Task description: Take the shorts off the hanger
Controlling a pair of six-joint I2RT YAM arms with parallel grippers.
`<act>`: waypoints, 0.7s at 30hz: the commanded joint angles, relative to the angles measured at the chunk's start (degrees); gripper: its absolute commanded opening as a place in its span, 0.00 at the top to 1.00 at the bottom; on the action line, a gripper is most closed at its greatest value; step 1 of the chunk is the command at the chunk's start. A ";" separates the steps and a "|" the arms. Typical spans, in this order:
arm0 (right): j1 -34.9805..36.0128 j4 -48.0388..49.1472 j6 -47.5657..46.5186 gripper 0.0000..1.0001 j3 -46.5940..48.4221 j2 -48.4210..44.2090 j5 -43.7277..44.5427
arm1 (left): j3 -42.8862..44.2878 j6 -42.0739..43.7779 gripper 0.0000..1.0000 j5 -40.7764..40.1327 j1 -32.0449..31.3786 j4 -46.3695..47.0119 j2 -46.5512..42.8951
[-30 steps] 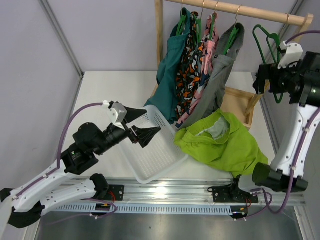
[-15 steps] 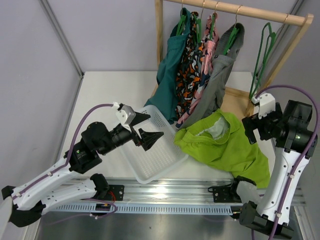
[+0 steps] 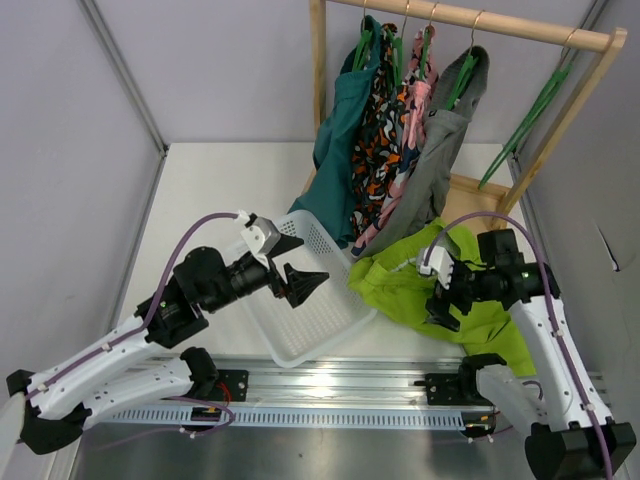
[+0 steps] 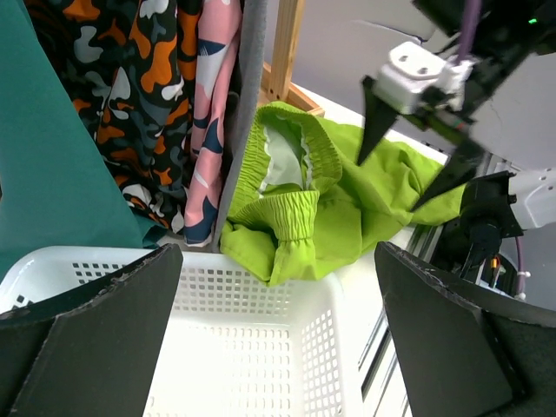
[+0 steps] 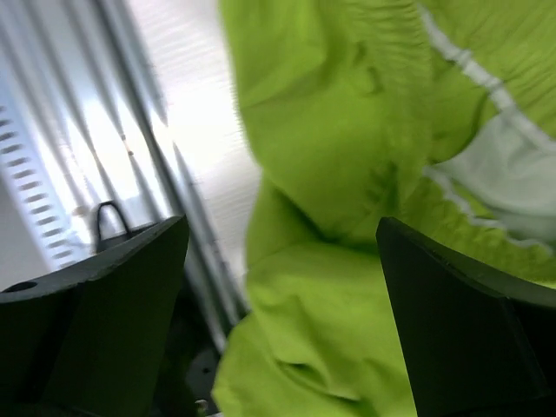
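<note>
The left arm (image 3: 200, 290) reaches over the white basket (image 3: 320, 320), its jaws spread wide with nothing between them, pointing toward the rack. Behind the basket, teal, patterned, pink and grey garments (image 3: 385, 130) hang from the wooden rail (image 3: 480, 20).

Just right of the basket, the lime-green shorts (image 3: 395, 285) lie crumpled on the bench, off any hanger. Their elastic waistband is at the basket end. Their long axis runs from there back toward the right arm's base.

The right arm (image 3: 520, 290) is plainly the nearer one. Its jaws are parted and empty, poised directly above the middle of the shorts, with green cloth filling the gap in its wrist view. Whether the tips touch the fabric cannot be told. The shorts lie straight below these jaws, while the left arm would have to cross the basket to reach them.

At far right, an empty green hanger (image 3: 538, 105) hangs tilted from the rail, so the removal itself looks done.
</note>
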 commanded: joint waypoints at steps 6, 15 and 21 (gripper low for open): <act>10.10 37.63 13.59 0.06 -7.55 6.00 16.19 | -1.65 -2.86 0.01 0.25 0.10 1.20 -1.64; 11.25 39.44 8.85 0.90 -9.86 10.32 5.24 | -2.26 -3.30 0.01 1.38 -0.08 1.90 1.70; 7.73 25.21 9.54 1.00 3.22 4.44 -9.78 | -2.88 2.14 0.01 5.78 -0.78 6.82 3.19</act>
